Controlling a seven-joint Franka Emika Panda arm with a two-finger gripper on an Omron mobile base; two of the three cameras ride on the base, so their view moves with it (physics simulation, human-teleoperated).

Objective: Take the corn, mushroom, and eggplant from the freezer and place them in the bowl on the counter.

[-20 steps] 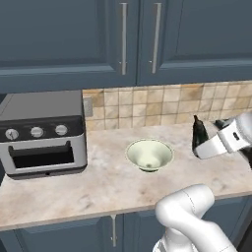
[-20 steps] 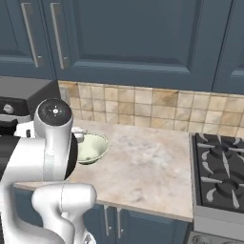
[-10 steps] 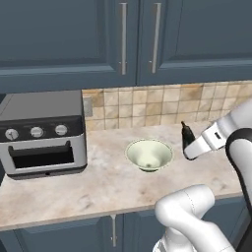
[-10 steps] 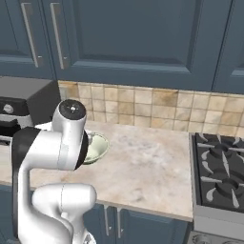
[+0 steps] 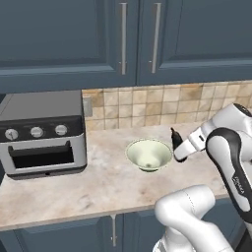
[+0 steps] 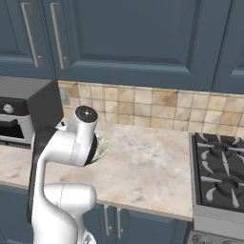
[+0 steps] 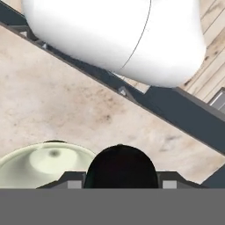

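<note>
The pincer (image 5: 173, 139) hangs in the air above the beige tabletop (image 5: 98, 182), pinching the eggplant (image 5: 174, 136), whose dark slim tip sticks up just past the white hand. In the hand view the eggplant (image 7: 121, 166) shows as a rounded black mass wedged between the two finger tips, so the pincer (image 7: 121, 178) is pressed in on it, not spread.

The bowl (image 5: 149, 154) sits on the tabletop immediately beside the pincer and lower than it, toward the toaster oven; the eggplant is near the bowl's rim but is not inside it. Seen from the hand, the pale cream-green bowl (image 7: 44, 162) lies ahead of the fingers and slightly to one side. In the right base view the bowl (image 6: 101, 147) peeks out from behind the white arm.

A grey toaster oven (image 5: 42, 130) stands on the tabletop well beyond the bowl, far from the pincer. Tan tiled backsplash (image 5: 147, 106) runs behind the pincer, with dark blue wall cabinets (image 5: 138, 39) above. A gas stove (image 6: 221, 176) adjoins the tabletop's far end.
</note>
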